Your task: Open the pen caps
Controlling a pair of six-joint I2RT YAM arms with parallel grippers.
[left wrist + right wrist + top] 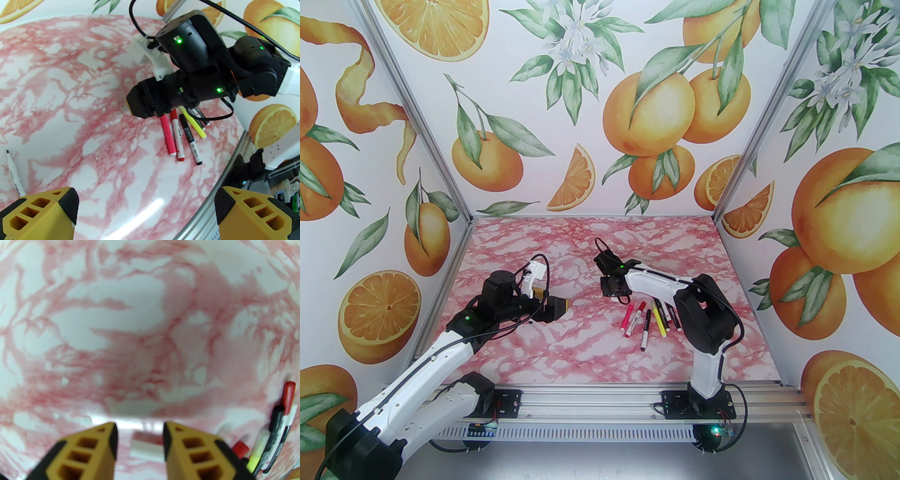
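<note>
Several pens (649, 321) lie side by side on the marbled table, right of centre. The left wrist view shows a pink barrel (169, 137), a white one with a red cap (174, 116), a black-capped one (183, 119) and a yellow one (194, 125). My right gripper (613, 291) points down over their far ends, its jaws partly apart. Below the gap lies a blurred pink-and-white pen end (146, 446), touched by neither fingertip (167, 441). A red cap (289, 392) shows at the right. My left gripper (146, 206) hovers wide open with nothing in it, left of the pens.
One more thin white pen (14, 173) with a dark tip lies alone beside my left finger (68, 204). The enclosure's printed walls and metal posts (736, 173) bound the table. The table's near rail (590, 405) carries both arm bases.
</note>
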